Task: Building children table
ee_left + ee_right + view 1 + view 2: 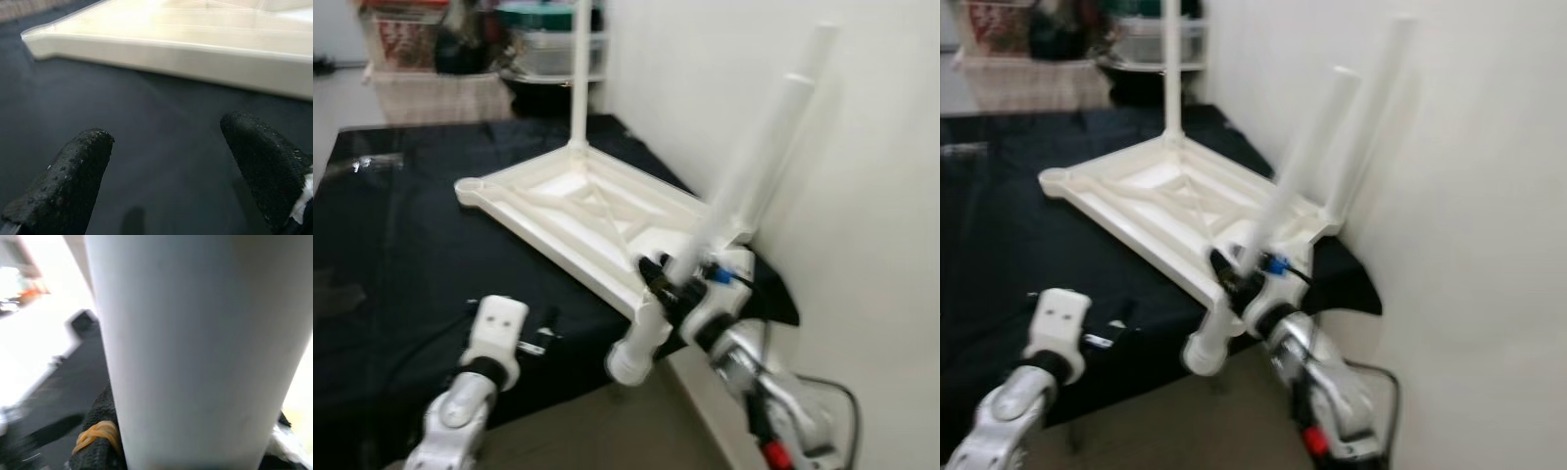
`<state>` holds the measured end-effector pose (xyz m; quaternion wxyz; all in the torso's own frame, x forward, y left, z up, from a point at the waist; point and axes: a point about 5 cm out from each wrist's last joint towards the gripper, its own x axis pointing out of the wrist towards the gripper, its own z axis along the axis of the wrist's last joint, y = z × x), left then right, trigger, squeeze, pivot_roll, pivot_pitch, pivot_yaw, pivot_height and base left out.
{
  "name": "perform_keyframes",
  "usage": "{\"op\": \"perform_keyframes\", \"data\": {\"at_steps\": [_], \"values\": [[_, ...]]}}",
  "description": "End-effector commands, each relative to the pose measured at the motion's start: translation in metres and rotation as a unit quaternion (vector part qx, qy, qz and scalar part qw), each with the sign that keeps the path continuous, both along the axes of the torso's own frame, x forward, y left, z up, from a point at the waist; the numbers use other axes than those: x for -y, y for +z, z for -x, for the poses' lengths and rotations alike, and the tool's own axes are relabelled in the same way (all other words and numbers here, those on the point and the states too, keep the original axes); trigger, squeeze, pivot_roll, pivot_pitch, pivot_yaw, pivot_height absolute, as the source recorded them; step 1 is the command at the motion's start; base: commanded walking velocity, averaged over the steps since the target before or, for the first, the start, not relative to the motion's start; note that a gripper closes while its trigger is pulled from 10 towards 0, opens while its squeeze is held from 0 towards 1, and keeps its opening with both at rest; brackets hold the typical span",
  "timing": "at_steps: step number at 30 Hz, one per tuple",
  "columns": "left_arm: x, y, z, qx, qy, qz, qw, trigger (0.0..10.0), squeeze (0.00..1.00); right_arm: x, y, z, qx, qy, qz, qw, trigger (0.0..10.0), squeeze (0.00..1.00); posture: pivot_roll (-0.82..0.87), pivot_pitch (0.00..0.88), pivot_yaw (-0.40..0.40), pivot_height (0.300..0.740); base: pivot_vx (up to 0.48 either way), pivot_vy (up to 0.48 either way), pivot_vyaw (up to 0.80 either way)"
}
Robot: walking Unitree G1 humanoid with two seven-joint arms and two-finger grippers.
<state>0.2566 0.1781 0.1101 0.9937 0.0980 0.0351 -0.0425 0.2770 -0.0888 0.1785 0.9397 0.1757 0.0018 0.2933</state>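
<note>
No readable writing anywhere, too blurry. We've got the white tabletop (592,220) lying upside down on the black cloth (401,245), its right edge tight against the wall (862,196), so there's barely any room that side. One leg (578,73) stands upright at the far corner. Our right gripper (680,279) pinches another leg (754,166) at the near right corner, tilted toward the wall. Our left gripper (171,161) hovers over open cloth to the near left, fingers (68,181) spread.

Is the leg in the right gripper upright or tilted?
Tilted: the leg leans toward the wall, unlike the vertical far leg. The right gripper holds its base.
</note>
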Motion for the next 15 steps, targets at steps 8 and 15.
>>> {"op": "perform_keyframes", "data": {"at_steps": [8, 15], "values": [[0.0118, 0.0023, -0.0023, 0.004, -0.016, 0.011, 1.000, 10.0, 0.00, 0.0110, -0.0050, 0.0027, -0.022, 0.005, -0.021, 1.000, 0.0, 0.00, 0.06, 0.000, -0.107, 0.740, 0.000, 0.000, 0.00], [0.0117, 0.0023, -0.0029, 0.004, -0.015, 0.011, 1.000, 10.0, 0.00, 0.0148, -0.0024, -0.0038, -0.018, -0.017, -0.030, 0.999, 0.0, 0.00, 0.06, 0.000, -0.110, 0.740, 0.000, 0.000, 0.00]]}}
